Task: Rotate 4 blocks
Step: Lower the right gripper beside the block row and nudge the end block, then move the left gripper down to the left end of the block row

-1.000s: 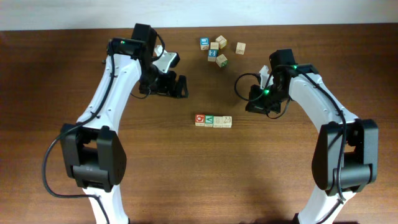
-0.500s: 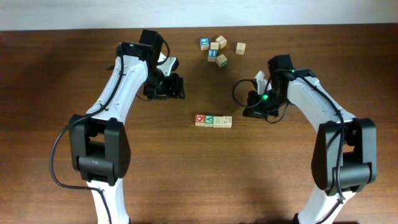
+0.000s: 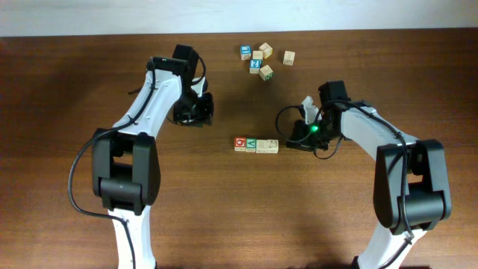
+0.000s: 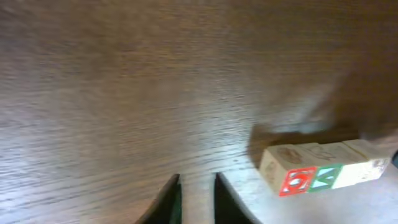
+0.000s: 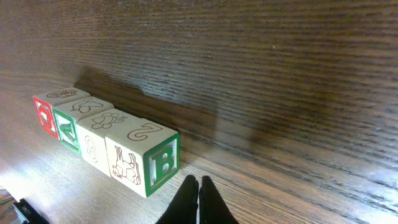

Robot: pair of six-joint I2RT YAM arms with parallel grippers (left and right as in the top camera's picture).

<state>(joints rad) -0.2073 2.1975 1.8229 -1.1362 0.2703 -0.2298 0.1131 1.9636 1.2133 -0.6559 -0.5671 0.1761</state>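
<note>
Four blocks (image 3: pixel 256 145) sit touching in one straight row near the middle of the table (image 3: pixel 75 224), the red-ring cube at the 9 o'clock end and the green B cube at the 3 o'clock end. Just off that B end, at 3 o'clock, the right gripper (image 5: pixel 199 198) has its jaws pressed together, empty. At 10 o'clock, well apart, the left gripper (image 4: pixel 197 199) has its jaws drawn together on nothing. Loose cubes (image 3: pixel 263 60) lie at 12 o'clock.
</note>
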